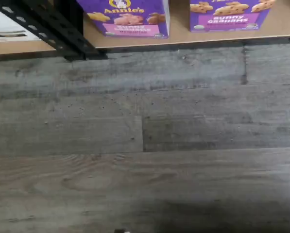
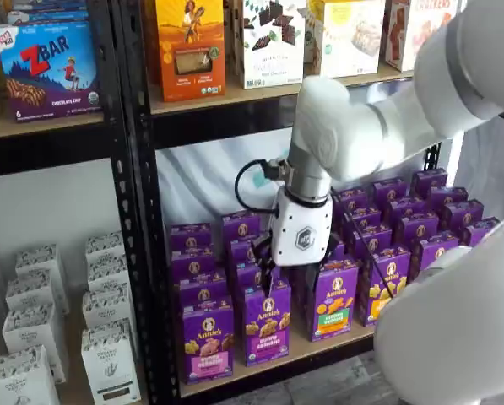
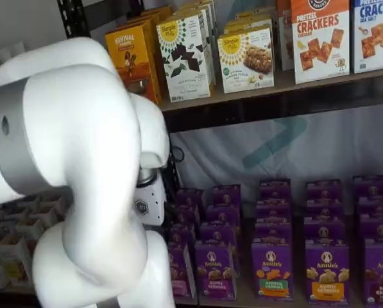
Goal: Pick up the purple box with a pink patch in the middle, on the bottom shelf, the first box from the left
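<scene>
The purple box stands upright at the left end of the bottom shelf, beside the black rack post. It has a rabbit logo and a pink label band. The wrist view shows its lower front on the tan board, above the grey floor. My gripper hangs in front of the purple rows, above and to the right of that box and not touching it. Its white body shows, with its dark open fingers below it. In a shelf view the arm hides most of the box and of the gripper body.
A second purple carton with a pink label stands right of the target, then one with a green-and-orange patch. Several purple rows stand behind. White cartons fill the left bay. Orange and white cartons stand on the board above.
</scene>
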